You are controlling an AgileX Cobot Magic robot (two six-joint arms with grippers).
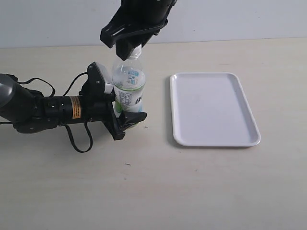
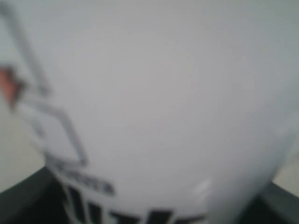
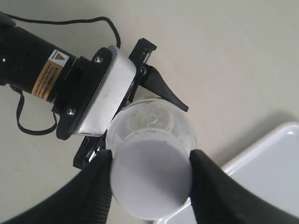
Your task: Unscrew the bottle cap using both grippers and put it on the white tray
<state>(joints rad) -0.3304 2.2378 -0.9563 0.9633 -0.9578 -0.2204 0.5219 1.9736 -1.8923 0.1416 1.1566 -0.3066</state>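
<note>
Left fingers [image 1: 128, 120] clamp the small clear plastic lime-labelled bottle [image 1: 129, 86] upright at 9 o'clock of the flat glossy white tray [image 1: 216, 108], right fingers [image 3: 212, 191] pinch its small round white cap [image 3: 150, 179], and any slack below could let the bottle twist along, cap unmoved.

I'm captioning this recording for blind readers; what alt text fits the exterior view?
A clear drink bottle stands upright on a beige table, its body clamped from the side by the left gripper, while the right gripper, reaching from above, has its fingers on the bottle cap. A white tray lies empty on the table, to the right in the picture.
</note>
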